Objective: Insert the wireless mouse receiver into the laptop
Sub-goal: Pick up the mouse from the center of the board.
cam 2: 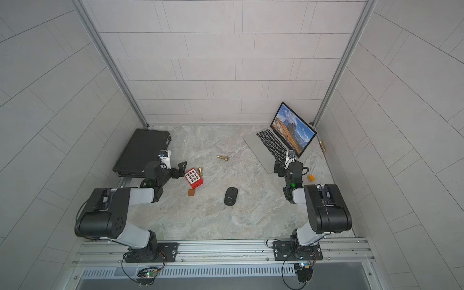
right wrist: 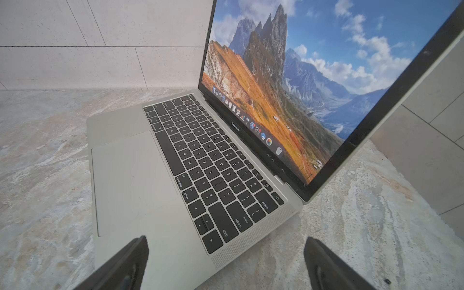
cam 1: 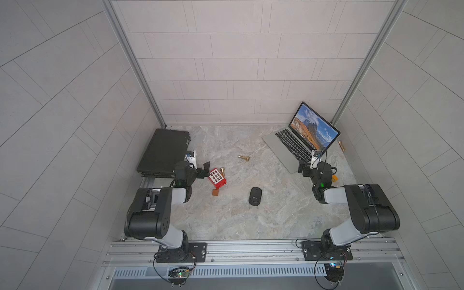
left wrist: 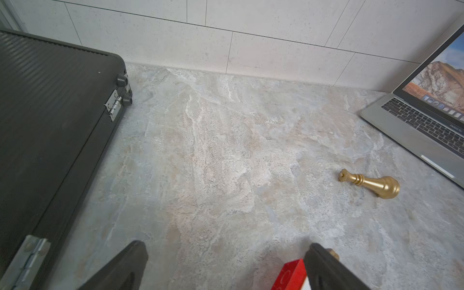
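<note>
Two grippers stand wide open and empty. The left gripper point(left wrist: 227, 243) hovers over the bare table point(cam 1: 238, 221), with one finger just beside the red block point(cam 1: 217, 177). The right gripper point(right wrist: 226, 238) hangs across the laptop's point(cam 1: 280, 150) side edge, one finger over the palm rest and one over the table. Taking the mouse point(cam 1: 255, 196) as the clock's centre and the far wall as 12, the laptop sits open at 1 o'clock, its screen lit with mountains. The only container, a black case point(cam 1: 163, 150), lies flat and shut at 10 o'clock, its contents hidden. A gold chess piece point(cam 1: 244, 157) lies toppled near 12 o'clock. What looks like the receiver point(right wrist: 388, 281), a tiny black nub too small to be sure of, rests on the table beside the right gripper's outer finger.
</note>
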You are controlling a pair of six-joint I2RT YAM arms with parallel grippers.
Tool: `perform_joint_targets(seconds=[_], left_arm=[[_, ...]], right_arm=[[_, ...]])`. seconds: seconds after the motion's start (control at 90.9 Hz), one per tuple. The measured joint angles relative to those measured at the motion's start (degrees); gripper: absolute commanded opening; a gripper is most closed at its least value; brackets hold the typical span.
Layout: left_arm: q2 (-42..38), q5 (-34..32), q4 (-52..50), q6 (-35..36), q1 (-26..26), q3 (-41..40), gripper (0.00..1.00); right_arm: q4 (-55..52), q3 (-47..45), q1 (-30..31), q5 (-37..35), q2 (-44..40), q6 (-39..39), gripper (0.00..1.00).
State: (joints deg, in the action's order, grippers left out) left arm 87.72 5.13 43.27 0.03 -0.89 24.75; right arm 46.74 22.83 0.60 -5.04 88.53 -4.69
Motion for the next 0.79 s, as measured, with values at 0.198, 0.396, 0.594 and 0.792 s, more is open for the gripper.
perform_joint_targets(seconds=[0.198,0.396,0.594,0.792], left_arm=[[0.0,0.0,0.0,0.0,0.0,0.0,1.00],[-1.5,0.1,-2.2,0.2,0.0,0.0,1.00],[-20.7,-3.8,-15.5,-2.2,3.5,0.5,1.00],[-32.8,-9.6,-28.3,-7.1,22.5,5.3,0.98]], right_arm=[[0.0,0.0,0.0,0.0,0.0,0.0,1.00],[-0.6,0.0,0.0,0.5,-1.0,0.5,1.00],[-15.2,1.7,0.8,1.9,-17.4,-3.1,1.00],[-28.7,6.4,5.1,10.0,-31.9,-12.5,0.97]])
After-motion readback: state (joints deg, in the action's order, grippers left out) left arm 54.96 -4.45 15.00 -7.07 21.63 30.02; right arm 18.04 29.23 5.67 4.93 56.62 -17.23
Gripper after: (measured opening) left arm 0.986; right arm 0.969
